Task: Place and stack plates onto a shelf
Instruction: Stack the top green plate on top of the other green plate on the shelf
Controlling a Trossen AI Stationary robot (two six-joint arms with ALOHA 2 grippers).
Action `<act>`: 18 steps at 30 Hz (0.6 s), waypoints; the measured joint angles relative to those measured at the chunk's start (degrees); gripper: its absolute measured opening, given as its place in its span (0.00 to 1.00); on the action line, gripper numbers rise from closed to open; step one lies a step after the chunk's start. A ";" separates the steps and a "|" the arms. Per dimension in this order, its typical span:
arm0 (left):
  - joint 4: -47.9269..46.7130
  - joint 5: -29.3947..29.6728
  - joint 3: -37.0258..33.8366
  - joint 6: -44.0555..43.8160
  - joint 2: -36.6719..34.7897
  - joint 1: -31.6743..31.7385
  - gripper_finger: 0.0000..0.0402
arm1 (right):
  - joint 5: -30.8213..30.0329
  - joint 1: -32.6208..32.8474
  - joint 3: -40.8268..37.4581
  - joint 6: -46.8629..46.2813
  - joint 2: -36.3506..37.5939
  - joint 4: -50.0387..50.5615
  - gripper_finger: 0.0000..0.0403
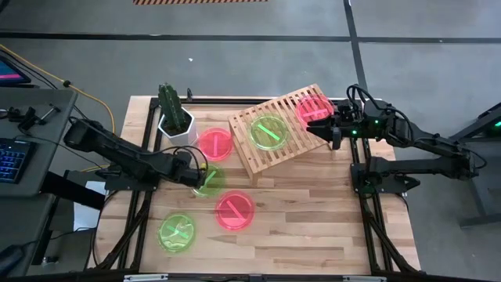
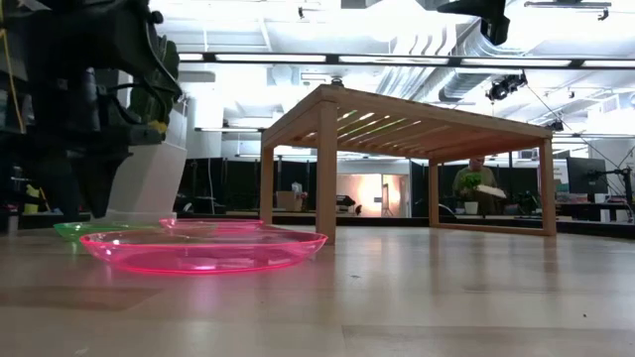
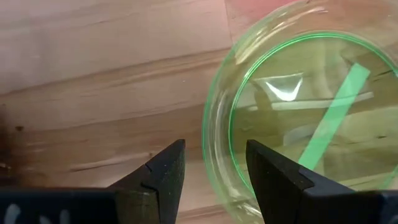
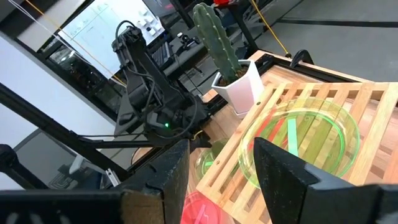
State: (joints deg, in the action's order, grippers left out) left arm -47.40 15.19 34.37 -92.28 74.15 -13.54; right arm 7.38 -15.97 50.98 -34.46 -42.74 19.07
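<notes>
The light-wood slatted shelf [image 1: 275, 129] stands askew at the table's far middle. A green plate [image 1: 268, 131] and a pink plate [image 1: 313, 107] lie on its slats. On the table lie a pink plate [image 1: 214, 143], a green plate [image 1: 209, 182], another pink plate [image 1: 234, 210] and a green plate [image 1: 178, 233]. My left gripper [image 1: 197, 174] is open and low at the middle green plate [image 3: 298, 118], its fingers either side of the rim. My right gripper [image 1: 327, 129] is open over the shelf's right end, beside the pink plate [image 4: 199, 214]. My left gripper [image 3: 214, 165] comes slanting down at the green plate, one finger [image 3: 270, 174] over the plate's inside and the other [image 3: 168, 171] outside the rim [image 3: 214, 155]. The plate lies flat on the table. I cannot tell whether the fingers touch it.
A cactus in a white pot [image 1: 174, 116] stands at the far left of the table, close to the shelf's left corner and the pink plate. In the low view the shelf's legs [image 2: 325, 169] rise behind a pink plate [image 2: 203, 250]. Bare wood lies at the near right [image 1: 329, 219].
</notes>
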 joint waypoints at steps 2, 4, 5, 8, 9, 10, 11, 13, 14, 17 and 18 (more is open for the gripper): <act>0.75 -0.67 0.00 0.05 0.58 0.45 0.40 | 0.00 0.00 0.00 0.00 0.00 0.00 0.40; 2.30 -1.06 0.00 0.76 1.03 0.79 0.40 | -0.19 0.00 0.00 0.00 0.00 0.00 0.40; 3.01 -1.25 0.02 1.26 1.32 0.92 0.40 | -0.40 0.00 0.00 0.00 0.00 0.00 0.40; 4.82 -1.71 0.04 2.26 2.26 1.42 0.40 | -0.72 0.00 0.00 0.02 0.00 0.00 0.40; 5.05 -1.94 0.04 2.48 2.59 1.61 0.40 | -0.72 0.00 -0.02 0.02 0.00 0.00 0.40; 4.96 -2.30 0.04 2.51 2.79 1.60 0.40 | -0.72 0.00 -0.02 0.02 0.00 0.00 0.40; 4.97 -2.46 0.04 2.52 3.16 1.62 0.40 | -0.72 0.00 -0.02 0.01 0.00 0.00 0.40; 5.00 -2.68 0.04 2.56 3.74 1.62 0.40 | -0.70 0.00 -0.02 0.01 -0.01 0.00 0.40; 5.20 -2.68 0.04 2.83 3.92 1.62 0.40 | -0.70 0.00 -0.02 0.02 0.00 0.00 0.40; 5.60 -2.69 0.04 3.75 4.29 1.62 0.38 | -0.70 0.00 -0.04 0.02 0.00 0.00 0.40; 5.65 -2.70 0.04 4.14 4.36 1.62 0.37 | -0.69 0.00 -0.04 0.01 -0.01 0.00 0.40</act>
State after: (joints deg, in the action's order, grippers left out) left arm -41.75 12.49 34.41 -88.14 78.51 -11.92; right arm 6.68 -15.97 50.94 -34.45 -42.75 19.07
